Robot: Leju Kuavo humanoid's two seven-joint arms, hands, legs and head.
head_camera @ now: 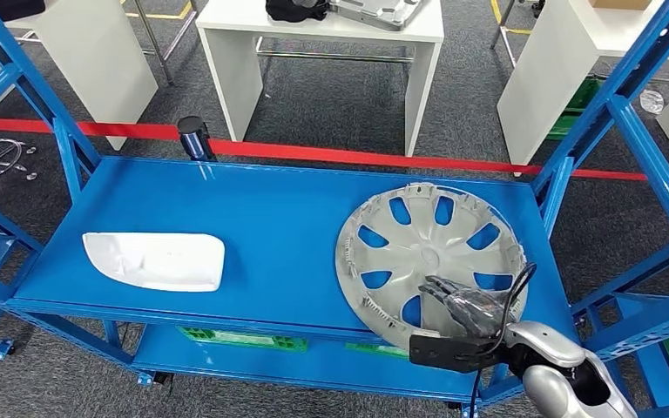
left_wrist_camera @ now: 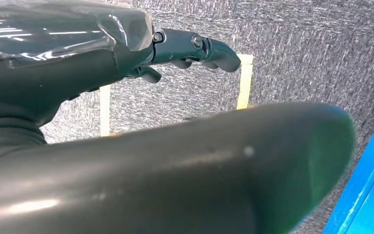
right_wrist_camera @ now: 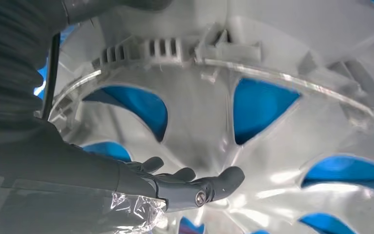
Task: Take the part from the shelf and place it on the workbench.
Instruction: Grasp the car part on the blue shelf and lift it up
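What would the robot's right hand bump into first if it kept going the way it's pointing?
Probably the silver wheel cover on the blue shelf. The right hand already reaches over its near rim, fingers aimed at the spokes; whether they touch is unclear.

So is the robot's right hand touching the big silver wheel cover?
Cannot tell. In the head view the right hand overlaps the wheel cover; in the right wrist view the fingers lie close over it, with no clear contact or gap.
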